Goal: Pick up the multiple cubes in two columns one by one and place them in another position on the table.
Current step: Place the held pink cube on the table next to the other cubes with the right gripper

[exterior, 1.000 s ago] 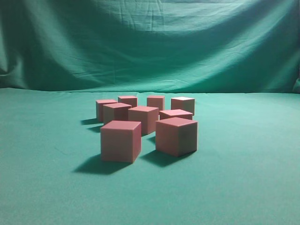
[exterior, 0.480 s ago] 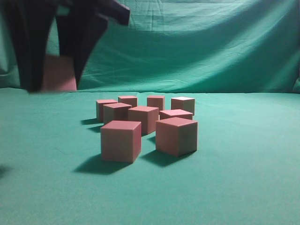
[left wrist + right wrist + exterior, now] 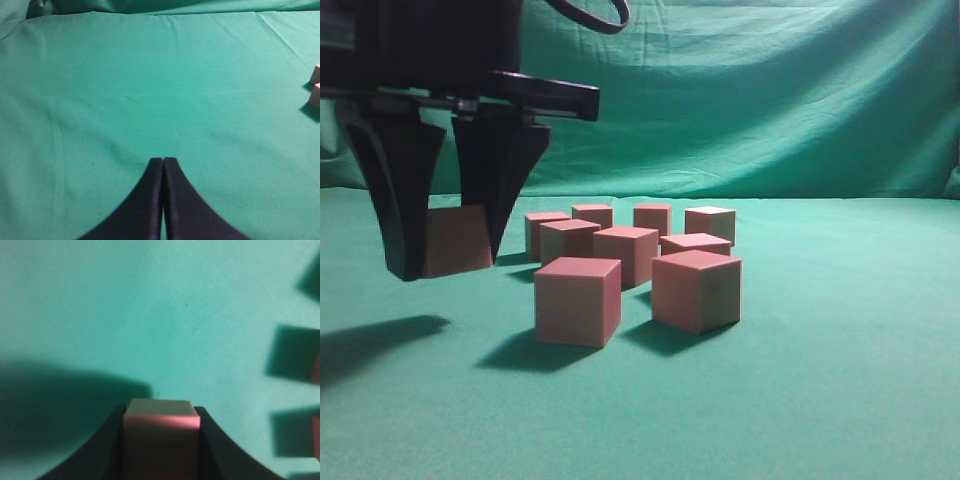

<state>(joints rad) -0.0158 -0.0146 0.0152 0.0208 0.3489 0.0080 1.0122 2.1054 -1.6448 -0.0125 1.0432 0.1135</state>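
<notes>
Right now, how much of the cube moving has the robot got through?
No cube on the table sits apart from the group. In hand: the right gripper holds one cube above the table, left of the group. Left: nine cubes in view, bunched together. The left gripper is shut, empty.

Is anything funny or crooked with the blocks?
Mostly no. One block is off to the left of the group, pinched in the right gripper. The near-right block sits turned at an angle to the near-left block beside it. Nothing looks broken or tipped over.
</notes>
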